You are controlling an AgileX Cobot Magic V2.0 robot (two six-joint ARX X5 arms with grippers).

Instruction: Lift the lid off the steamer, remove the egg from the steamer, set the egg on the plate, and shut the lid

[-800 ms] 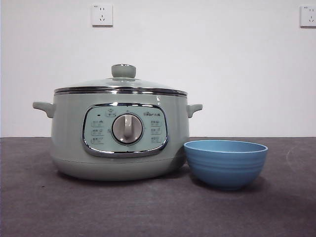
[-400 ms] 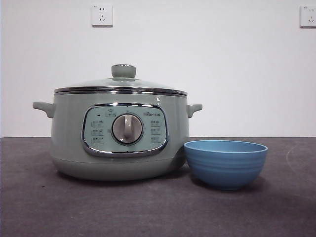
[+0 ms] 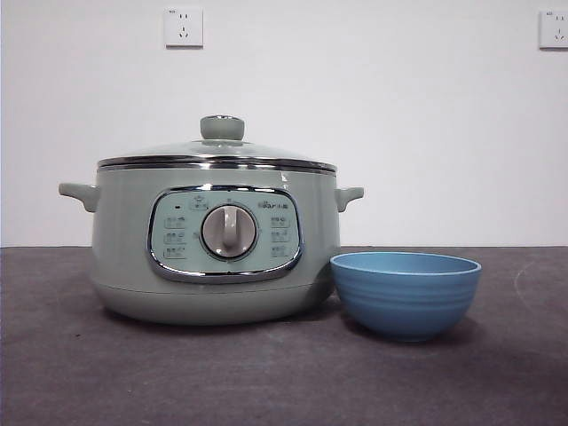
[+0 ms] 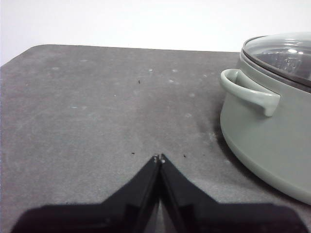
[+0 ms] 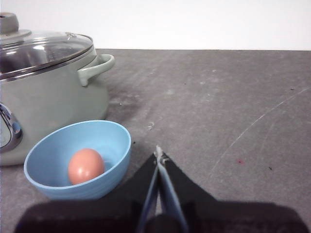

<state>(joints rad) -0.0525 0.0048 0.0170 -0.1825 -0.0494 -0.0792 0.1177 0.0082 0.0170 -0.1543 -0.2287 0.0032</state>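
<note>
Two claws, left claw [image 4: 159,158] and right claw [image 5: 159,154], are idling pressed together | egg [image 5: 86,166] is lying in plate [image 5: 116,167] | lid [image 3: 217,153] is sitting on steamer [image 3: 124,248] | task looking finished, nothing more needed.

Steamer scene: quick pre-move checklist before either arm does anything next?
1. Lid seated on the steamer: ok, rim flush all round.
2. Egg in the plate: ok, right wrist view shows it inside.
3. Left gripper empty: ok, jaws shut on nothing, beside the steamer's handle.
4. Right gripper empty: ok, jaws shut, beside the plate.
5. Arms out of the front view: ok.
6. Anything left inside the steamer: cannot tell through the glass.
</note>
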